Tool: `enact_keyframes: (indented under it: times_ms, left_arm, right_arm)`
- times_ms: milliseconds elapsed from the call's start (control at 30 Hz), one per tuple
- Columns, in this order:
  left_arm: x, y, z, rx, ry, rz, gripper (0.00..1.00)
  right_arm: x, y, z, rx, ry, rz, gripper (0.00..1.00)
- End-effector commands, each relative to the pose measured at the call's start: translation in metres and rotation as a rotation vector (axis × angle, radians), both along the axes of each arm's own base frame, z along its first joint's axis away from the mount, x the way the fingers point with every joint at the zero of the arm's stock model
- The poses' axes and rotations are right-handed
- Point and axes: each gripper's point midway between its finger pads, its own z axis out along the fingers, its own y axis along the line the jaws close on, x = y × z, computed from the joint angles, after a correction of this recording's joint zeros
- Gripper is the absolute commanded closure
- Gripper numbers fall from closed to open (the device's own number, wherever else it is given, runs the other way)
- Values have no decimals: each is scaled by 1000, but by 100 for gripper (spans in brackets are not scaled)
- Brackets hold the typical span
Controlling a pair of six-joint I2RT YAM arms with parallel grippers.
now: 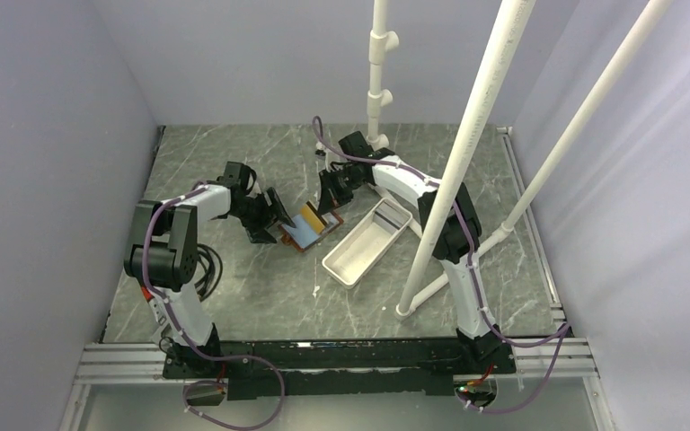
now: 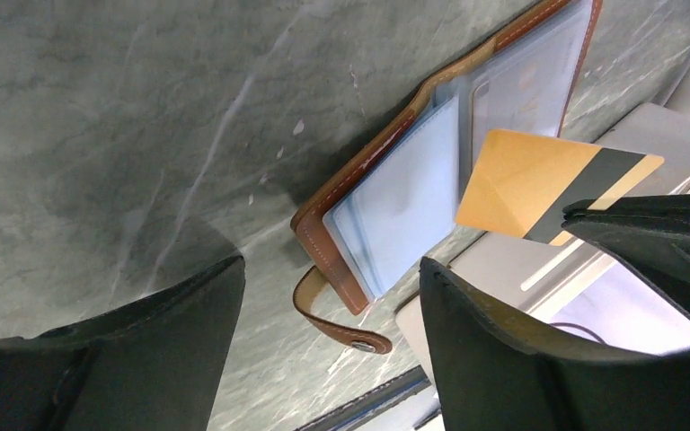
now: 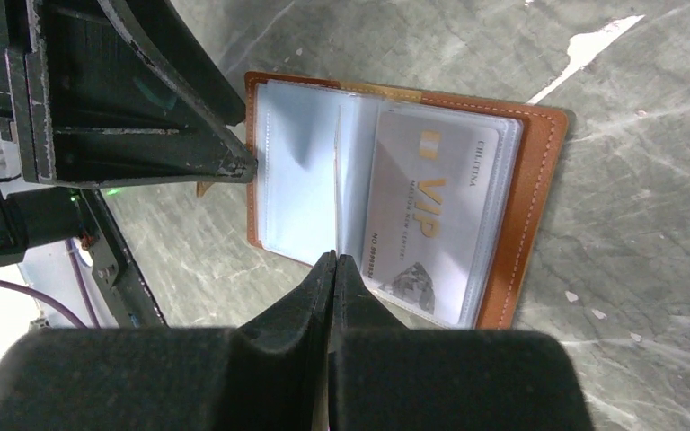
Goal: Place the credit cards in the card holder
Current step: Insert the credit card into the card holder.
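So, nearest the arm bases: grey marbled tabletop (image 1: 234, 287), bare marble in front of the work area; next up, white tray (image 1: 364, 247) lying diagonally right of centre, a grey card with a dark stripe visible in it from the top view.

Just left of the tray, card holder (image 3: 530, 180) lies flat and opened on the tabletop, clear plastic sleeves facing up; snap strap (image 2: 337, 323) hangs off its outer edge; one sleeve on the stitched side already has a pale VIP card (image 3: 431, 224) in it; the sleeves beside it look blank.

Left end effector (image 1: 274, 223) is low on the holder's left side, fingers spread wide, gripping nothing; in its own wrist view tabletop, the strap end and a corner of the holder show between the fingers; from the right wrist view one fingertip sits right at the holder's left edge, contact not confirmable.

Right end effector (image 3: 334, 260) is on the far side of the holder, fingers pressed fully together; it pinches the gold card (image 2: 521, 184) by the corner at its dark stripe end; card is tilted, free end pointing at the sleeves near the holder's fold; can't tell whether that edge is inside a pocket or just over it.

Farthest back: white pipes (image 1: 377, 72) standing at the rear and right of the tabletop.
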Motion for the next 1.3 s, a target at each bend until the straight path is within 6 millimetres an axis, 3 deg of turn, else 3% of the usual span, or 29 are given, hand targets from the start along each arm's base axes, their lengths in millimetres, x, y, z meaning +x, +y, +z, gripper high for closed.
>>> enact_keyframes:
  times_ms: [0, 133, 333, 567, 767, 1267]
  left_arm:
    - [14, 17, -35, 168, -14, 46, 22]
    - [10, 21, -51, 242, 41, 52, 29]
    - [4, 38, -72, 380, 103, 66, 52]
    - [-4, 41, -84, 394, 128, 48, 67]
    - [-6, 40, -85, 393, 124, 36, 71]
    - [2, 28, -74, 328, 89, 35, 72]
  right_arm:
    - [10, -2, 11, 43, -37, 17, 100]
    - [11, -8, 9, 50, -21, 17, 100]
    - [11, -7, 6, 89, 25, -27, 100]
    - [8, -2, -5, 129, 90, -78, 100]
    - [6, -1, -15, 136, 121, -96, 100]
    - [-2, -6, -41, 64, 185, -111, 100]
